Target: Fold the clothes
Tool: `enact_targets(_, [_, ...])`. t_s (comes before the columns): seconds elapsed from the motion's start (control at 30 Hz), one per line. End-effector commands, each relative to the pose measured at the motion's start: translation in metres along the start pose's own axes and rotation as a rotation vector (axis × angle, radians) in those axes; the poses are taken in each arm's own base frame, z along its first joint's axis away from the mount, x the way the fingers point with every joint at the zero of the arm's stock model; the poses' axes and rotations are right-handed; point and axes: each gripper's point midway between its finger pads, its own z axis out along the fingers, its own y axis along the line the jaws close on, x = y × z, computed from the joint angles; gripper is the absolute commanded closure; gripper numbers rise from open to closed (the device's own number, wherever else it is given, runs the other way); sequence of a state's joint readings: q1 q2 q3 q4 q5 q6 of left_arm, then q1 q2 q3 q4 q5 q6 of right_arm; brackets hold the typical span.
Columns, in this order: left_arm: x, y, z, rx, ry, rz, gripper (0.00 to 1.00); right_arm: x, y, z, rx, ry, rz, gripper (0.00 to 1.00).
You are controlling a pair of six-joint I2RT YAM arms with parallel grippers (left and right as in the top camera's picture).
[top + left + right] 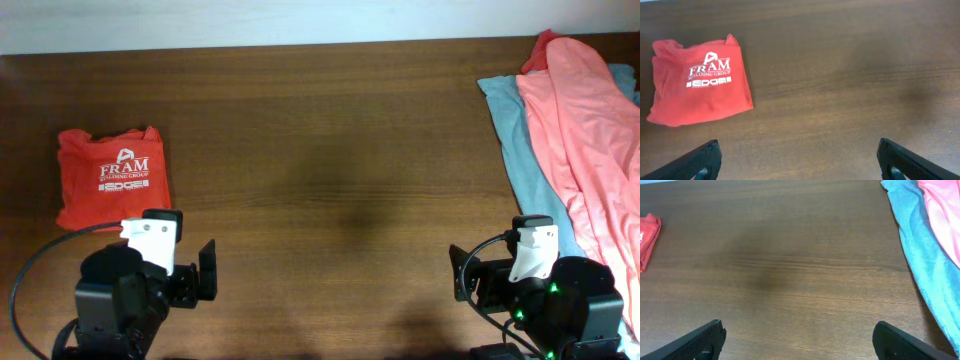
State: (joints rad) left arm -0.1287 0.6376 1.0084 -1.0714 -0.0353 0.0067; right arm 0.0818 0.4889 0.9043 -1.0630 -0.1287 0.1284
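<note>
- Left pincer (799, 146) first. Its own wrist view puts one dark finger (700, 162) in each bottom corner, spread wide. There's only bare wood between them and nothing in its grasp.
- The orange-red T-shirt (700, 82) lies ahead of this pincer and off to its left, clear of both fingers. It's flat on the table (850, 75), bundled into a compact packet.
- This view lets you read the white print in full: "FRAM BUILDING GROUP" over "EDGE", facing up.
- Over to the right pincer (797, 326), and it's the same story. The fingers are splayed to the bottom corners, and it's holding nothing.
- From the right wrist view the T-shirt is only a red sliver at the left border, far ahead and left of that pincer.
- What this view does show is the grey-blue garment (917, 255) ahead and to the right, with the salmon-pink garment (945, 210) lying over it.
- Neither garment touches the fingers, and the left wrist view shows neither of them.
- The overhead shot takes in both ends at once. The T-shirt is just beyond the left arm, and the pink-on-blue pile runs along the right arm's outer side.
- A broad stretch of wood separates the two. From up there, though, you can't judge how far apart either pincer's fingers are.
</note>
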Motion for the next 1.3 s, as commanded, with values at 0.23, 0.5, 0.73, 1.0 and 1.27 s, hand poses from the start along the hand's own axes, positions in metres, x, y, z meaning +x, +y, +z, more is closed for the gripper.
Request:
enact_targets(0.23, [0.007,0.002,0.0,-0.014,0.025,0.013,0.01,-0.001,-0.013,-0.001,0.073,-0.014,0.005,0.02])
enact_targets(0.5, [0.007,0.002,0.0,-0.014,0.025,0.013,0.01,0.011,-0.008,0.004,0.016,-0.141,-0.06,0.02])
enact_targets(0.73, [0.007,0.002,0.0,-0.014,0.025,0.013,0.01,0.015,-0.008,0.019,-0.016,-0.413,-0.128,0.02])
enact_targets(1.0, [0.007,0.002,0.0,-0.014,0.025,0.013,0.01,0.0,-0.01,0.064,-0.019,-0.609,-0.247,0.02])
enact_targets(1.27, [0.007,0.002,0.0,-0.014,0.025,0.013,0.01,0.021,-0.012,0.096,-0.043,-0.614,-0.253,0.02])
